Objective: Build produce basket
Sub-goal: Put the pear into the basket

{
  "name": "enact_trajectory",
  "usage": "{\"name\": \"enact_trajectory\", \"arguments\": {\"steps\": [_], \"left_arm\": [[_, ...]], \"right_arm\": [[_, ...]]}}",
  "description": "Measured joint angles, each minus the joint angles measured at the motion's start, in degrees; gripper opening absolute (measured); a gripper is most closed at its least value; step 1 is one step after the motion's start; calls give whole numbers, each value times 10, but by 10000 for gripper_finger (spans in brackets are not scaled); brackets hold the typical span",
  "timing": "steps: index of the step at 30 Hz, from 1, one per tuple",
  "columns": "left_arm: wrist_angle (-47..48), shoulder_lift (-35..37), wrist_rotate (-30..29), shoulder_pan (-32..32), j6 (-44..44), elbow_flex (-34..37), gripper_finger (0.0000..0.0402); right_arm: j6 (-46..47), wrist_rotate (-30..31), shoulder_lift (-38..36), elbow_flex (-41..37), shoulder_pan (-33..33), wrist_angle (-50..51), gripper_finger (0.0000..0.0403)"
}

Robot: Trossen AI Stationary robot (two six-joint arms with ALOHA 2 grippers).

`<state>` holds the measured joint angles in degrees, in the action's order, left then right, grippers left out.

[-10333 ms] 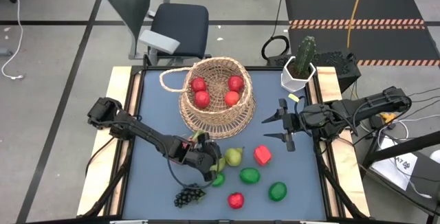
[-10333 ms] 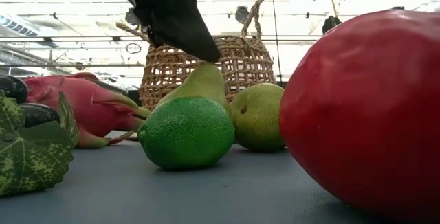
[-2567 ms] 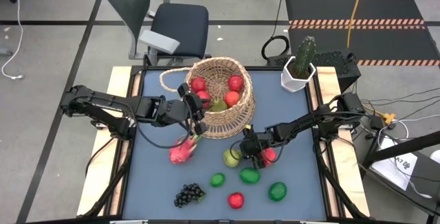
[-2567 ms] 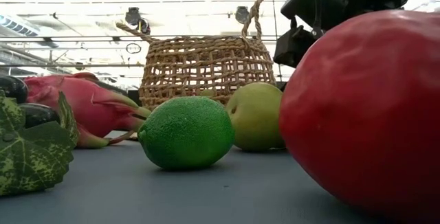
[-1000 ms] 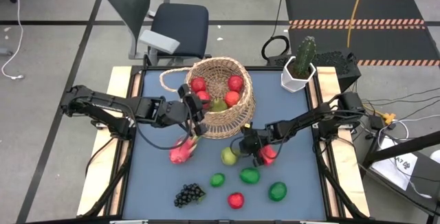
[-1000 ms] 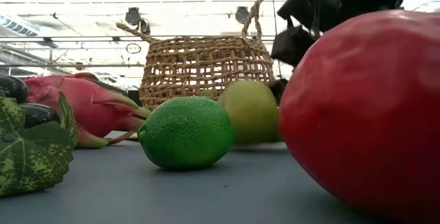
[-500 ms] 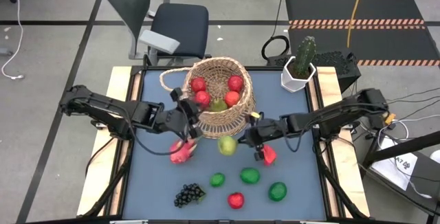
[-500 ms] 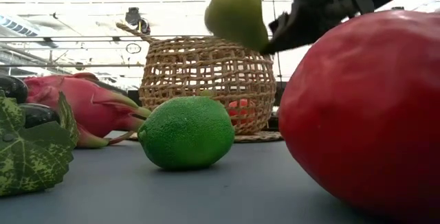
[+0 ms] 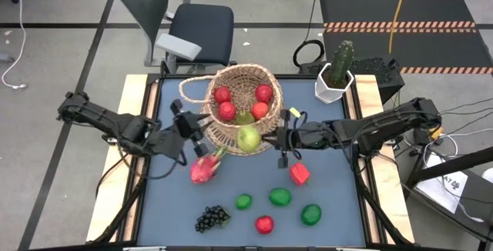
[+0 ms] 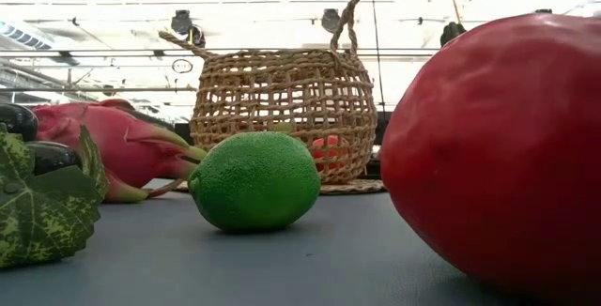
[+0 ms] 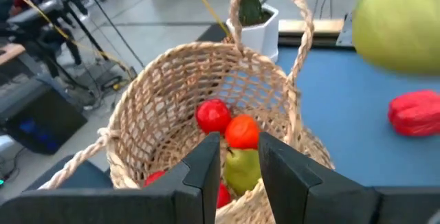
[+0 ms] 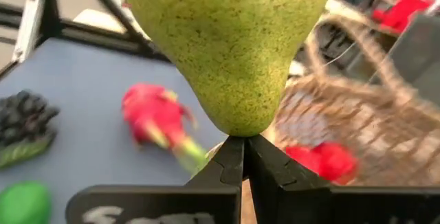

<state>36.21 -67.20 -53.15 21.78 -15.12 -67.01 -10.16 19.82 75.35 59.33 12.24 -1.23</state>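
At the table's left edge the left arm reaches inward, its left gripper point(image 9: 202, 130) moving just beside the near-left wall of the basket point(image 9: 223, 139); its two fingers point(image 11: 206, 161) stand a little apart with nothing between them, pointing at the basket's open mouth. Just in front of that gripper a pink dragon fruit point(image 9: 202, 169) lies on the blue mat.

The woven basket stands toward the back middle of the table, upright, its looped handle off to the left. Inside it sit three red apples, an orange-red fruit point(image 9: 259, 110) and a green pear point(image 9: 245, 117) low among them.

Over the basket's near-right rim hangs a second green pear point(image 9: 248, 138), carried by the right gripper point(image 9: 275, 138); the fingertips are closed tight on the pear's narrow end, so the fruit juts out beyond them. The right arm stretches in level from the table's right edge.

Nearer the front lie a dark grape bunch point(image 9: 211, 219), a lime point(image 9: 243, 201), a red fruit point(image 9: 264, 224), a green fruit point(image 9: 280, 197), a red bell pepper point(image 9: 299, 173) and another green round point(image 9: 310, 214). At the back right corner a white pot with a cactus point(image 9: 334, 74) stands clear of everything
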Motion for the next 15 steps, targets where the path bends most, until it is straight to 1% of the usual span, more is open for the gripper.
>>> {"name": "enact_trajectory", "arguments": {"steps": [4, 9, 11, 15], "left_arm": [[-16, 55, -32, 20, -3, 51, 101], [-75, 118, -35, 24, 12, 105, 101], [-96, 133, -35, 24, 23, 121, 101], [-129, 151, -34, 24, 47, 138, 102]], "right_arm": [[-35, 10, 0, 61, -13, 29, 0], [-57, 10, 11, 142, -47, 39, 0], [-76, 9, 25, 185, -62, 43, 0], [-102, 7, 75, 298, -94, 104, 0]]}}
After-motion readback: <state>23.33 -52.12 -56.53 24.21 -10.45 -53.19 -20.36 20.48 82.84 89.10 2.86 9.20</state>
